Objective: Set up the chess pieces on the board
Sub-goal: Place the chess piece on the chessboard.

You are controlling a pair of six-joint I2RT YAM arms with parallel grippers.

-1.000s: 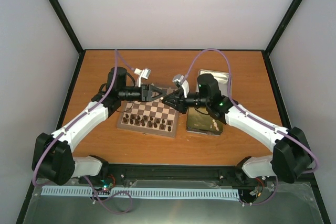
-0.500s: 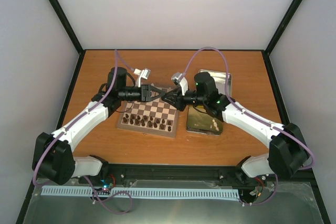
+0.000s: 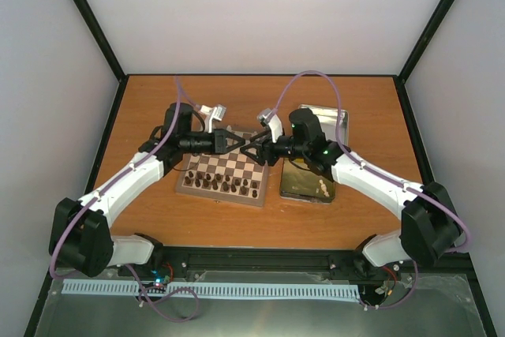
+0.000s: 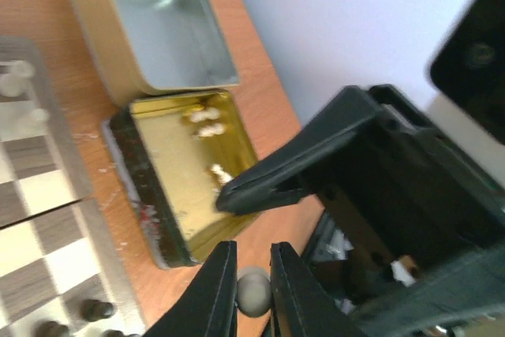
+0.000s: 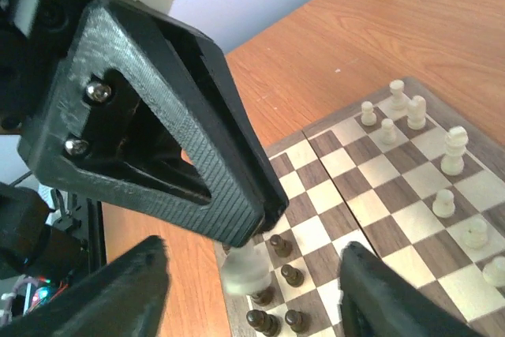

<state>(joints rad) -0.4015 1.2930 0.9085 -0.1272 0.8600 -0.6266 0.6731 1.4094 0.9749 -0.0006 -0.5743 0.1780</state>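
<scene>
Beside board (image 3: 229, 171): gold tin (image 3: 300, 185); lid (image 3: 336, 120) behind it.

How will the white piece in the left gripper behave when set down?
Likely stiff and light: the chess piece is tiny beside the left gripper. Its rounded surface may slip in the pinch. Being narrow, it may tip.
</scene>
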